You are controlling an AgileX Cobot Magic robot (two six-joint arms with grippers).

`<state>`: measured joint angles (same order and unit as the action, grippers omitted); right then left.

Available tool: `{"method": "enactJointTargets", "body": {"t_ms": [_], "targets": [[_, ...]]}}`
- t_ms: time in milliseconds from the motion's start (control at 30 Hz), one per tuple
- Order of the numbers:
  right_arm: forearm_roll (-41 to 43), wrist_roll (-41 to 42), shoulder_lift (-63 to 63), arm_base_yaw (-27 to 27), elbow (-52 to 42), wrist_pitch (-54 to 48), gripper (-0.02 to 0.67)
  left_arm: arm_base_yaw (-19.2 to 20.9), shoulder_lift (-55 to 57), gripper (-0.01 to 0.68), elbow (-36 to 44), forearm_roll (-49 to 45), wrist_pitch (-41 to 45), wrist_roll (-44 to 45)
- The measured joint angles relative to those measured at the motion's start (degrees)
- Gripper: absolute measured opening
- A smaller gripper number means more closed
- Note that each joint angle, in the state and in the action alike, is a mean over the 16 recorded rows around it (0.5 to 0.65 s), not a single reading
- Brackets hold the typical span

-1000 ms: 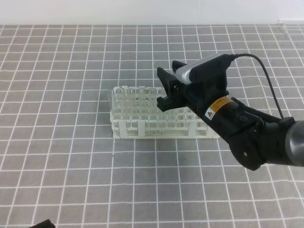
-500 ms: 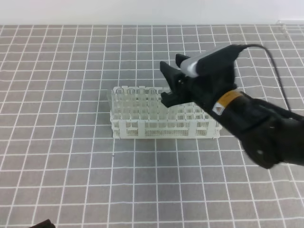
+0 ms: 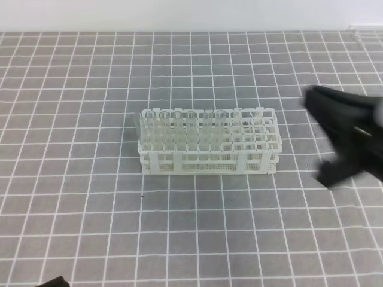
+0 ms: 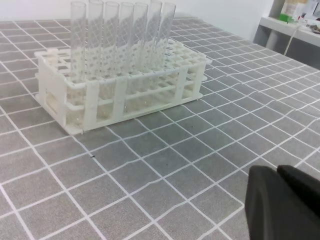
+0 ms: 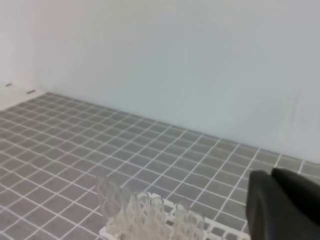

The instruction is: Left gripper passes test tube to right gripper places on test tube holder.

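The test tube [image 3: 222, 122] seems to stand already in the holder [image 3: 209, 162], at the right end of the tubes in the front row. Which tube of the row is the one of the task cannot be told for sure, because all look the same; the row has about six or seven clear tubes, all upright. In the left wrist view the tubes [image 4: 122, 35] stand close together at the near side of the rack, and nothing touches them.

The right gripper [image 3: 344, 140] is a dark blur near the right edge of the high view, well apart from the holder. Its fingers [image 5: 285, 205] show in the right wrist view pressed together, with no tube between them, so it is closed and empty. The left gripper [image 4: 282, 205] shows in its own wrist view, at the lower corner, and its tip at the bottom left edge of the high view; its fingers lie together too and hold nothing. It is low over the grid mat [image 3: 90, 227], away from the rack.

As a judgement, the passing and the placing are finished for this tube. No loose tube lies on the mat in any view, so whether another tube waits cannot be told.
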<state>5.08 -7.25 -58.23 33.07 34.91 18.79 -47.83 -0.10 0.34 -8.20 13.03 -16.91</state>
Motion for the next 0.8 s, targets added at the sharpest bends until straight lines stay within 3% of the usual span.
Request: {"method": "enactJointTargets", "body": {"t_ms": [433, 800], "targets": [[-0.35, 0.48, 21.49, -1.20, -8.86, -13.69, -0.013, -0.01, -0.05, 0.000, -0.10, 0.01, 0.22, -0.01], [-1.12, 1.23, 35.25, -16.08, -20.38, -18.70, -0.013, -0.02, -0.02, 0.000, -0.14, 0.01, 0.23, -0.01]]}}
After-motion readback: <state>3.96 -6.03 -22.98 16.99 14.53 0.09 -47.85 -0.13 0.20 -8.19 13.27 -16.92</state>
